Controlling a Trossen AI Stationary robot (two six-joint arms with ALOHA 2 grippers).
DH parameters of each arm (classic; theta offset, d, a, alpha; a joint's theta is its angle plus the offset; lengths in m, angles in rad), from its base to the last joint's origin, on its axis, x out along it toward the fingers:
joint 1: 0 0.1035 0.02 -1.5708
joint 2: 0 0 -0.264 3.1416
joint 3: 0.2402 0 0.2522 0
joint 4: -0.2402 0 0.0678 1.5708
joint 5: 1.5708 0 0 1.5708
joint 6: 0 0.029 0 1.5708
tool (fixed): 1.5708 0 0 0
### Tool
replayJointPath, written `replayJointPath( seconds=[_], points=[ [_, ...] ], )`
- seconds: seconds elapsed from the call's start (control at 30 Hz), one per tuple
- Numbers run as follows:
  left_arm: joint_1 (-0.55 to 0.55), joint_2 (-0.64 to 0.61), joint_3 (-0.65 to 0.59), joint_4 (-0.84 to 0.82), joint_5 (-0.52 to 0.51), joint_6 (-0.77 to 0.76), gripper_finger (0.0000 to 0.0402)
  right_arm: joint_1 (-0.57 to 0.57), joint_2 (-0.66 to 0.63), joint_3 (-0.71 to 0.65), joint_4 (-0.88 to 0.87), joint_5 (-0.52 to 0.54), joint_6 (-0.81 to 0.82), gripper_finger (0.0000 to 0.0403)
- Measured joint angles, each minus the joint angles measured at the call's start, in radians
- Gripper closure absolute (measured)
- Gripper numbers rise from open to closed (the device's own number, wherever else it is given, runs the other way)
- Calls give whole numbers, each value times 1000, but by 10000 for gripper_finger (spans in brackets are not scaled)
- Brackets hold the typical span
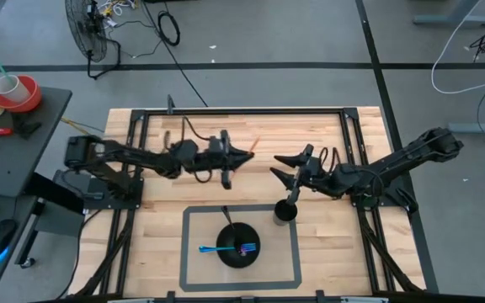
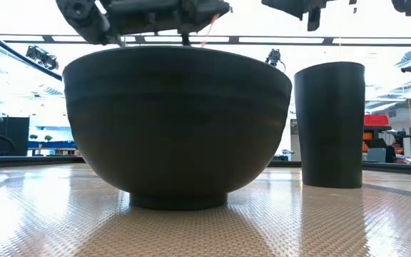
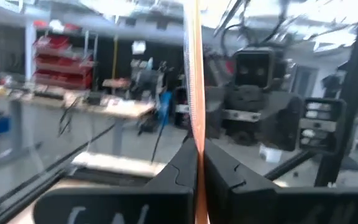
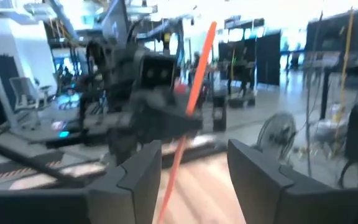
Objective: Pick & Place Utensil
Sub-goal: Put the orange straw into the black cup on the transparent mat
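While both arms hang above the far half of the wooden table (image 1: 154, 252), the left gripper (image 1: 244, 154) has its fingers clamped together on a thin orange utensil (image 3: 194, 87), whose tip pokes out past the fingertips toward the right arm. The right gripper (image 1: 286, 166) faces it from just across the middle, its two fingers (image 4: 143, 171) spread apart with nothing between them and the orange utensil showing through the gap. On the near half of the table a grey taped rectangle (image 1: 185, 252) frames a dark bowl (image 1: 238, 246) that holds a blue utensil (image 1: 213, 248) with other small pieces I cannot make out. A dark cup (image 1: 285, 211) stands upright just beside the rectangle's far right corner, apart from the bowl. In the low view the bowl and cup stand on a pale, woven-looking surface. Beyond the table lies a grey floor crossed by dark lines, with a standing fan (image 1: 87, 34), loose cables (image 1: 168, 29) and a side desk (image 1: 7, 160) carrying a red bowl with a white cup in it. The wrist views look into a workshop with red shelving (image 3: 61, 53) and workbenches (image 3: 114, 107).
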Motion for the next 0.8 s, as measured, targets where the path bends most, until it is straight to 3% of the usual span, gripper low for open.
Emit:
replayJointPath(
  seconds=[0.2, 0.33, 0.5, 0.8],
  points=[
    [-36, 132, 151, 81, 27, 10, 387, 41, -52, -1, -16, 27, -112, 218],
    [-63, 205, 253, 75, 66, 10, 387, 128, -133, 0, -210, 158, -177, 218],
    [-104, 289, 343, 99, 76, 10, 388, 250, -200, 0, -415, 293, -84, 218],
    [-138, 376, 451, 122, 64, 51, 388, 359, -221, 0, -451, 296, -9, 218]
  ],
)
